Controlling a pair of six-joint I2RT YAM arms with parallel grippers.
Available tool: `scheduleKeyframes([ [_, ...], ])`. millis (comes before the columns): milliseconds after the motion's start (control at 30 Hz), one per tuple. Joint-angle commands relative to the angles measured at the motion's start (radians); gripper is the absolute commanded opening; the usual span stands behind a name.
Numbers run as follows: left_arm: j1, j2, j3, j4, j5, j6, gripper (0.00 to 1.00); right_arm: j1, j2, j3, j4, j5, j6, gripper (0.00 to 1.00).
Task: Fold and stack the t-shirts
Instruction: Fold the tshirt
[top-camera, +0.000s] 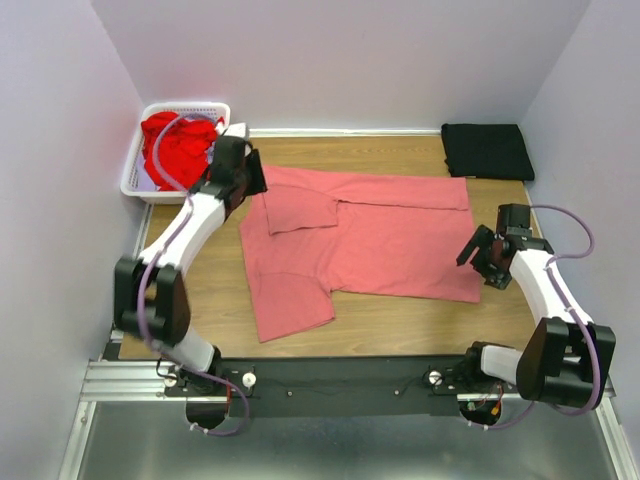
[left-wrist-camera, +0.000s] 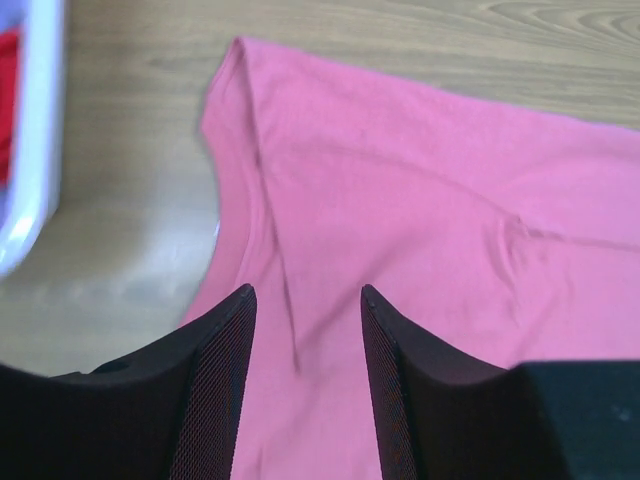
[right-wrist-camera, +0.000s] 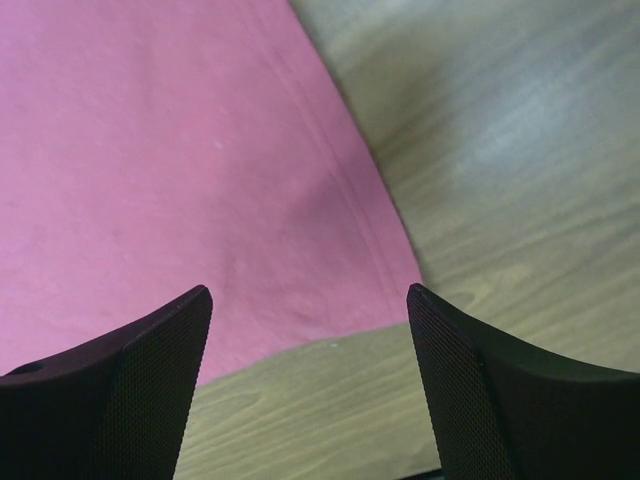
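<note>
A salmon-pink t-shirt (top-camera: 390, 240) lies spread on the wooden table, its far edge and one sleeve folded over onto the body. A bright red t-shirt (top-camera: 180, 145) is bunched in the white basket. At the back right lies a folded black t-shirt (top-camera: 487, 150). My left gripper (top-camera: 258, 180) hovers over the pink shirt's far left corner. In the left wrist view it (left-wrist-camera: 306, 295) is open, with pink cloth (left-wrist-camera: 420, 200) below the gap. My right gripper (top-camera: 478, 258) stands open (right-wrist-camera: 308, 292) above the shirt's near right corner (right-wrist-camera: 150, 150), holding nothing.
The white lattice basket (top-camera: 135, 170) stands at the back left against the wall, its rim (left-wrist-camera: 35, 150) close to my left gripper. Bare wood (top-camera: 400, 320) runs along the near edge in front of the shirt. Walls close in the left, back and right sides.
</note>
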Motion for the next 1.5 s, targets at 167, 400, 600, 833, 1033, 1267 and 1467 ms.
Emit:
scheduleKeyframes([
  [167, 0.038, -0.398, -0.414, -0.041, -0.125, -0.112, 0.54, -0.019, 0.021, -0.013, -0.133, 0.087, 0.102, 0.77],
  [400, 0.055, -0.526, -0.553, -0.089, -0.197, -0.123, 0.61, -0.033, 0.078, -0.034, -0.15, 0.029, 0.165, 0.75],
  [600, 0.053, -0.597, -0.648, -0.064, -0.111, -0.185, 0.76, -0.045, 0.084, -0.04, -0.15, 0.1, 0.218, 0.7],
  [833, 0.047, -0.62, -0.674, -0.041, -0.074, -0.21, 0.81, -0.053, 0.101, -0.069, -0.15, 0.101, 0.284, 0.58],
  [1033, 0.022, -0.62, -0.681, -0.027, -0.093, -0.215, 0.81, -0.057, 0.108, -0.077, -0.157, 0.118, 0.312, 0.52],
  [1267, 0.001, -0.612, -0.691, -0.011, -0.096, -0.215, 0.81, -0.061, 0.101, -0.097, -0.156, 0.161, 0.344, 0.5],
  [1467, -0.01, -0.611, -0.691, -0.009, -0.102, -0.215, 0.8, -0.073, 0.092, -0.109, -0.125, 0.175, 0.386, 0.45],
])
